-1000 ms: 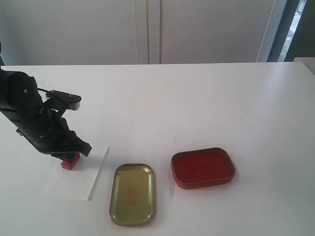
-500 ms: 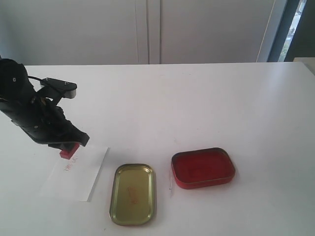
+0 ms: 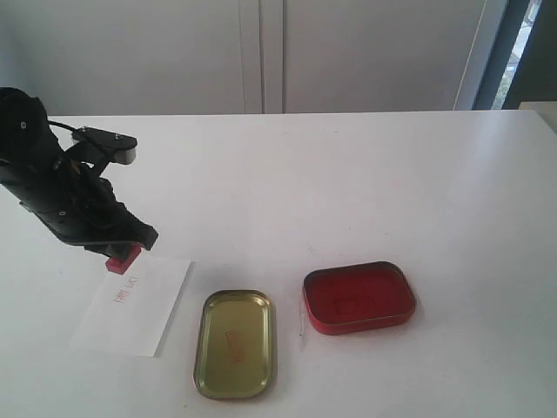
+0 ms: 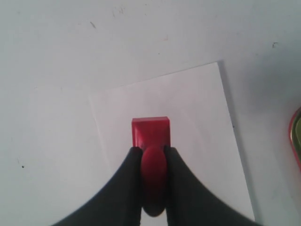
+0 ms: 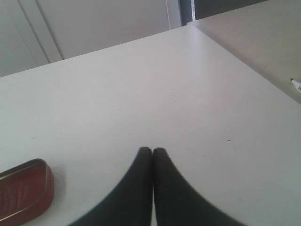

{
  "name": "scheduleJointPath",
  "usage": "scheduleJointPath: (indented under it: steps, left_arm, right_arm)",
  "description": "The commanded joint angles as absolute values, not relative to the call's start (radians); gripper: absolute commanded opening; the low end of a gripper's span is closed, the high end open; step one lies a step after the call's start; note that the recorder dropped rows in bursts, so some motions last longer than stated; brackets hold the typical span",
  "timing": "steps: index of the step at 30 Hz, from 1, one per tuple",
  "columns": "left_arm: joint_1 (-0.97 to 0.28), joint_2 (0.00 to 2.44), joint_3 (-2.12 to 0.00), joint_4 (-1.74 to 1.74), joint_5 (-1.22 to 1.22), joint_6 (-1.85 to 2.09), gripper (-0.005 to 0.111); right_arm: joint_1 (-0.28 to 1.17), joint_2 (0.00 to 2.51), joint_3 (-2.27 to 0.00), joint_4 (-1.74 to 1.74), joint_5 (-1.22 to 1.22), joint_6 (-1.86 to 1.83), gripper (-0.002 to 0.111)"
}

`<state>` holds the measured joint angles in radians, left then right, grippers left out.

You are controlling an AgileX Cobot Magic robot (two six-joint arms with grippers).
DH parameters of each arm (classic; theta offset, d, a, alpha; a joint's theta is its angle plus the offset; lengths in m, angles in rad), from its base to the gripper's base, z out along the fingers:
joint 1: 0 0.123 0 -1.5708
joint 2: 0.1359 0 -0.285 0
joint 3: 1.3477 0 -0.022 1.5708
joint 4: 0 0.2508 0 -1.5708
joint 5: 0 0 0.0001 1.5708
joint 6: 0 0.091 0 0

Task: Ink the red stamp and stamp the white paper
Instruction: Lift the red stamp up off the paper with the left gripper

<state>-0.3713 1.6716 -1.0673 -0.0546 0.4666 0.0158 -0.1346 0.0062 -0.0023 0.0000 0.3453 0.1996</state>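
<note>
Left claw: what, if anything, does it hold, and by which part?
The left claw holds the red stamp by its rounded handle, pinched from both sides.

Probably an office or lab room, going by a plain white table (image 3: 365, 183), flat pale cabinet doors (image 3: 365, 52) behind it, a dark-framed window (image 3: 526, 39) at the far right and a black robot arm (image 3: 48, 196).

Paper (image 3: 130, 306) sits lower left of the frame on the table (image 3: 348, 174). Tin lid (image 3: 234, 344) is just right of it at bottom centre. Ink tin (image 3: 359, 298) is further right and a bit higher. Stamp (image 3: 123, 259), pinched in the left gripper (image 3: 119, 247), is at the paper's top edge, with the imprint (image 3: 127, 290) just below it.
</note>
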Motion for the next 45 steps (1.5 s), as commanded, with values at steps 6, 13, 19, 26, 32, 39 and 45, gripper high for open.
scheduleJointPath:
  steps: [6,13,19,26,32,39,45]
  left_arm:
    - [-0.372,1.605,-1.072,-0.055,0.557,0.071,0.000]
    - [-0.372,1.595,-1.104,-0.062,0.638,0.137,0.000]
    - [-0.372,1.595,-1.188,-0.145,0.686,0.220,0.000]
    - [-0.372,1.595,-1.265,-0.231,0.716,0.307,0.000]
    - [-0.372,1.624,-1.343,-0.247,0.788,0.357,0.000]
    - [-0.372,1.719,-1.464,-0.279,0.872,0.399,0.000]
    - [-0.372,1.830,-1.590,-0.315,0.931,0.435,0.000]
  right_arm:
    - [-0.139,0.000,0.000,0.000,0.342,0.199,0.000]
    - [-0.139,0.000,0.000,0.000,0.342,0.199,0.000]
    - [-0.139,0.000,0.000,0.000,0.342,0.199,0.000]
    - [-0.139,0.000,0.000,0.000,0.342,0.199,0.000]
    - [-0.139,0.000,0.000,0.000,0.342,0.199,0.000]
    - [-0.139,0.000,0.000,0.000,0.342,0.199,0.000]
    - [-0.139,0.000,0.000,0.000,0.342,0.199,0.000]
